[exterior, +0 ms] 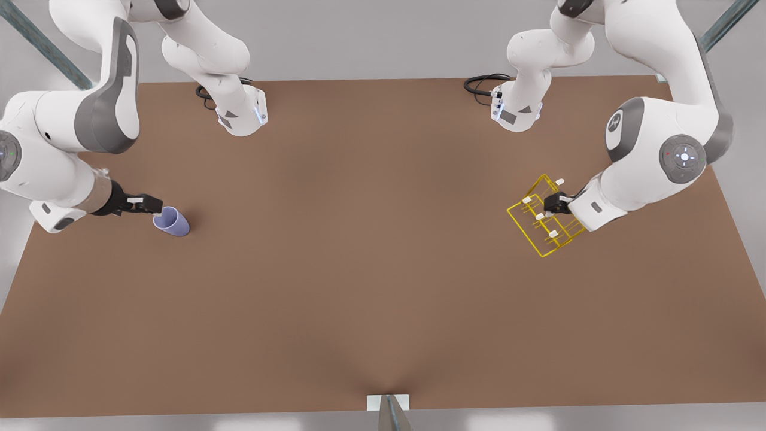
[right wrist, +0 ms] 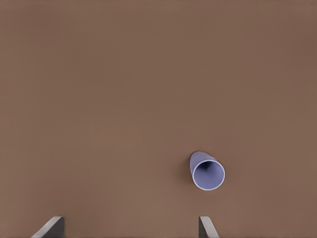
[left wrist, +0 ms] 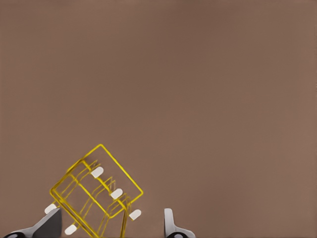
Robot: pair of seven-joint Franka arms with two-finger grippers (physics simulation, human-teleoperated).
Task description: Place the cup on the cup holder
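Cup point(exterior: 172, 221) by right pincer point(exterior: 157, 205); cup holder point(exterior: 546, 216) under left pincer point(exterior: 549, 203).

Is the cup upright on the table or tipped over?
Upright: the cup stands on the table with its round open mouth facing up.

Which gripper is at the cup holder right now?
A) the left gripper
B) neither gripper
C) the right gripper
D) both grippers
A: the left gripper has its open fingers at the yellow wire cup holder, while the right gripper, also open, hangs over the table near the lavender-blue cup.
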